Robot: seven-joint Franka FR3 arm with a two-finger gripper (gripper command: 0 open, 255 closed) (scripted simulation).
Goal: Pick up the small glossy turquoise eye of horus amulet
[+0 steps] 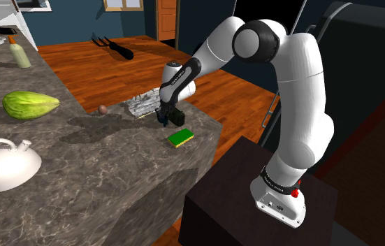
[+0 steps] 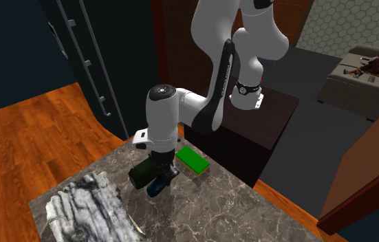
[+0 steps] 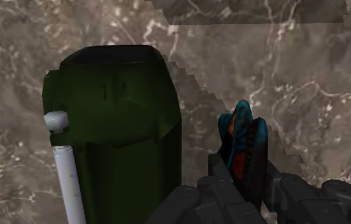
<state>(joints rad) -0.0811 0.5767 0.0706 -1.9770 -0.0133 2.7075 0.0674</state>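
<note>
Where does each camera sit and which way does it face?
Shoulder view: beside the stand, looking down over the marble counter; arm and gripper show.
Second exterior view: across the counter, facing the stand; arm shows.
Wrist view: on the hand, facing the turquoise amulet clasped by the gripper.
Both exterior views share the green sponge.

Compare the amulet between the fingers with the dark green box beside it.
The amulet is glossy turquoise and orange; the box is plain dark green. The amulet is far smaller than the box. The gripper clasps the amulet; the box stands free. Both are over the marbled counter.
</note>
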